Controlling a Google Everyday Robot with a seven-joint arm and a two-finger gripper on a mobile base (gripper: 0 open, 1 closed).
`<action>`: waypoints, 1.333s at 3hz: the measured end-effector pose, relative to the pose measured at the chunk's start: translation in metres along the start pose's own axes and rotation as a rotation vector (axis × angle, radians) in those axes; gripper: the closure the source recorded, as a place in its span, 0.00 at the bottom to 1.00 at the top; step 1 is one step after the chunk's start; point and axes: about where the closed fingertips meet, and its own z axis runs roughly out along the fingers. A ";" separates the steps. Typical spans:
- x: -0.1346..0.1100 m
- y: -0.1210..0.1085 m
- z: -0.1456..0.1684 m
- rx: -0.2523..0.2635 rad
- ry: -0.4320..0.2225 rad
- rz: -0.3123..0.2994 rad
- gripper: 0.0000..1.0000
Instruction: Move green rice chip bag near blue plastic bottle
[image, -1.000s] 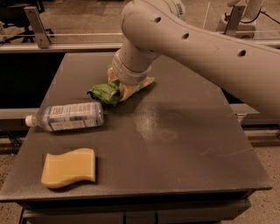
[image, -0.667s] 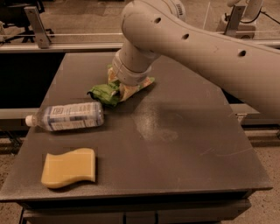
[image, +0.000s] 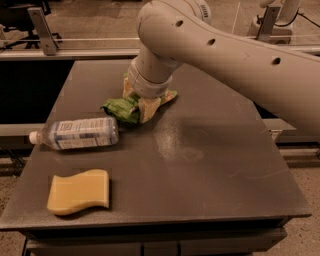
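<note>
The big white arm (image: 230, 52) is reaching in from the top right and bending down over the far middle of the table (image: 215, 170). Its gripper (image: 145, 106) is pointing down and sitting right on the green bag (image: 119, 108). The thick wrist (image: 150, 80) is hiding most of the gripper, so I cannot tell if it is squeezing the bag or letting go. Part of the bag is hiding under it too. The bag is lying just beside the bottom end of the bottle (image: 77, 133). The bottle is lying on its side, with its cap right at the left edge. A yellow sponge (image: 79, 191) is sitting near the front left corner. The right half of the table is showing bare top.
</note>
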 end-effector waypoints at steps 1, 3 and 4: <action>-0.001 0.000 0.000 -0.001 0.000 -0.002 0.00; 0.010 -0.004 -0.052 -0.025 0.027 0.006 0.00; 0.028 0.002 -0.091 -0.026 0.065 0.053 0.00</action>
